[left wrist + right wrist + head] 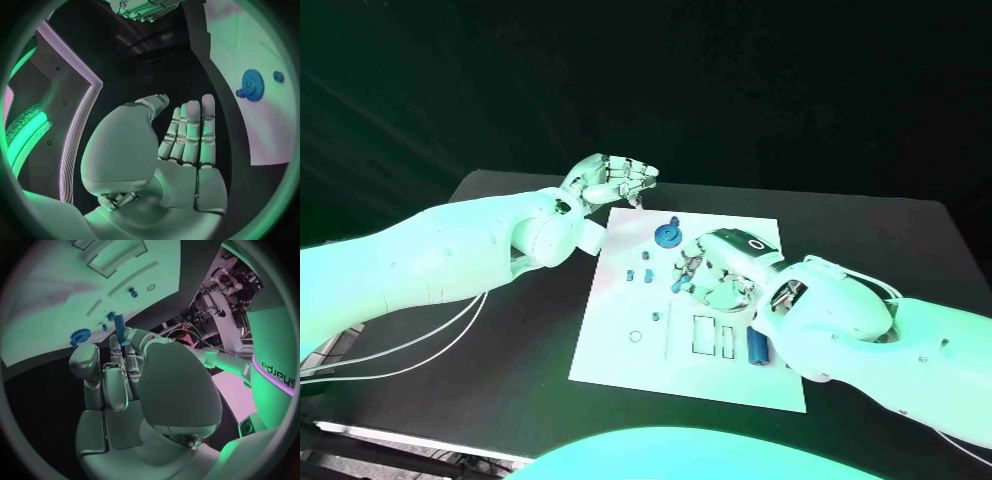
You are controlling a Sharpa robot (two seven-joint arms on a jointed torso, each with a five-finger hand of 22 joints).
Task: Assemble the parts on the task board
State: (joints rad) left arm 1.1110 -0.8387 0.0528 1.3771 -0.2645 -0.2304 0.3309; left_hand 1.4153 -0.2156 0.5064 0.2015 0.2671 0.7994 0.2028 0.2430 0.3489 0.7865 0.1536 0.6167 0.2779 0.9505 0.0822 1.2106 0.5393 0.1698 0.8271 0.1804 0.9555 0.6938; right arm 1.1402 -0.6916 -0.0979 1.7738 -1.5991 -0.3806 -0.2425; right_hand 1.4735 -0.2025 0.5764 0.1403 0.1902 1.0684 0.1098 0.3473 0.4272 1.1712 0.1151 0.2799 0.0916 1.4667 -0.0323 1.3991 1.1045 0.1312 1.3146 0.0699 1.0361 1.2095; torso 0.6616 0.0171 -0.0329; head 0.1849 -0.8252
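head view gives you the task board (625,345) mid-table, a blue gear (669,235) at its far edge. your right hand (715,275) pinches a blue peg (119,328) over the board; your left hand (607,180) hovers empty, fingers apart, beyond the far-left corner.

Left arm: enters from the left, reaching forward; left hand (610,180) raised with its fingers (190,131) held straight, close together and empty. Right arm: enters from the lower right, bent inward; right hand (715,272) palm down, fingers (119,347) curled in, pinching a small blue peg (120,333) at the tips.
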